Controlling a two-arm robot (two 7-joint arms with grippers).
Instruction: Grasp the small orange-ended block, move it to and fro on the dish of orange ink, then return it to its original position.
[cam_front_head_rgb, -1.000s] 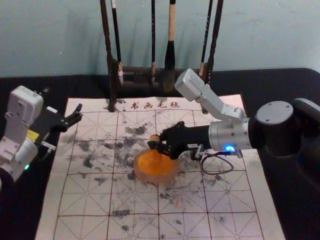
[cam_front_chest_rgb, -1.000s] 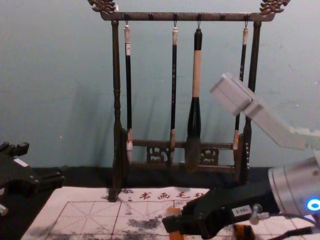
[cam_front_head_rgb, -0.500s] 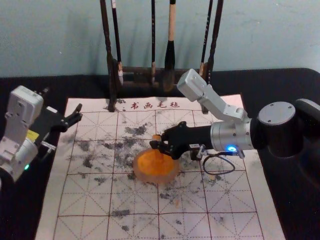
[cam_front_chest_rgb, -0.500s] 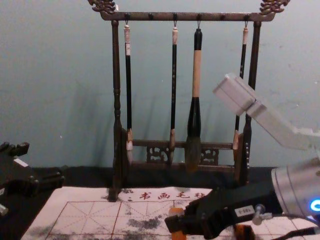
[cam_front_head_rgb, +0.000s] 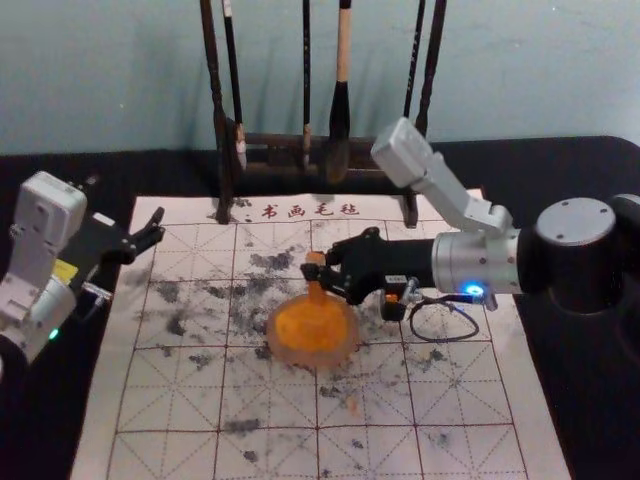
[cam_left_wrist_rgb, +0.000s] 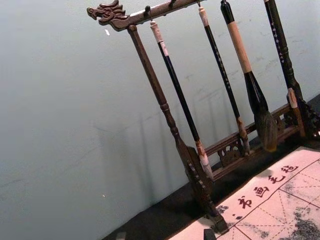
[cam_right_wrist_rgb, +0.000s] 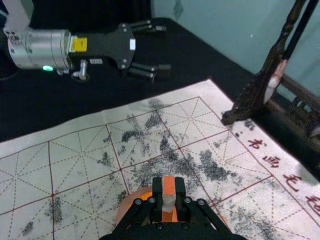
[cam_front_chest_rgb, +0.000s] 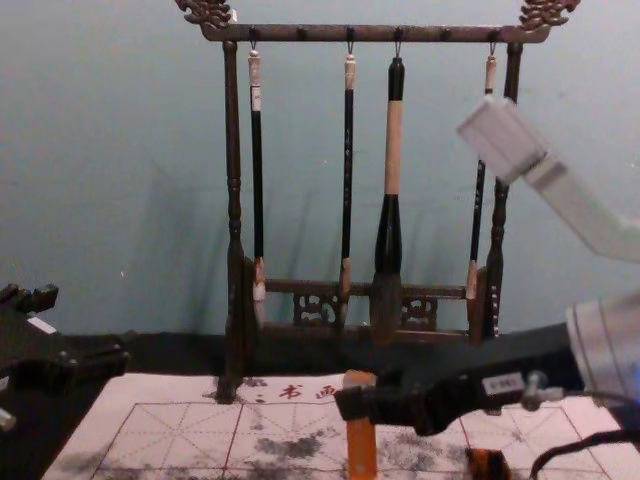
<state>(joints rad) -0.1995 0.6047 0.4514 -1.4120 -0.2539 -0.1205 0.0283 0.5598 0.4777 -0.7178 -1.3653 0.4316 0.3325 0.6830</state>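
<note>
- Block, orange-ended (cam_front_head_rgb: 317, 291): held upright, pale about its middle in the right wrist view; its lower end is at or over the far part of the dish. Contact with the ink cannot be determined.
- Right gripper (cam_front_head_rgb: 318, 272): reaches in from the right; its fingers pinch the block from both sides, below its upper end.
- Dish (cam_front_head_rgb: 310, 359): on the mat, containing orange ink (cam_front_head_rgb: 308, 330), beneath and just nearer than the grip.
- Step in hand: judged to be the to-and-fro inking, or a lift at its close; the stroke count cannot be read from the pose.
- Next move: if inking is incomplete, a low, level stroke within the rim; otherwise, a clear lift and an upright return. A tilt could drip ink or catch the rim.
- Dark object with an orange part (cam_front_head_rgb: 394, 304): on the mat, beneath the right arm; to be avoided.
- Writing mat (cam_front_head_rgb: 270, 400): gridded, ink-stained.
- Left gripper (cam_right_wrist_rgb: 162, 49): parked beyond the mat's left edge, fingers spread.
- Brush rack (cam_front_chest_rgb: 233, 200): behind the mat, brushes hanging.
</note>
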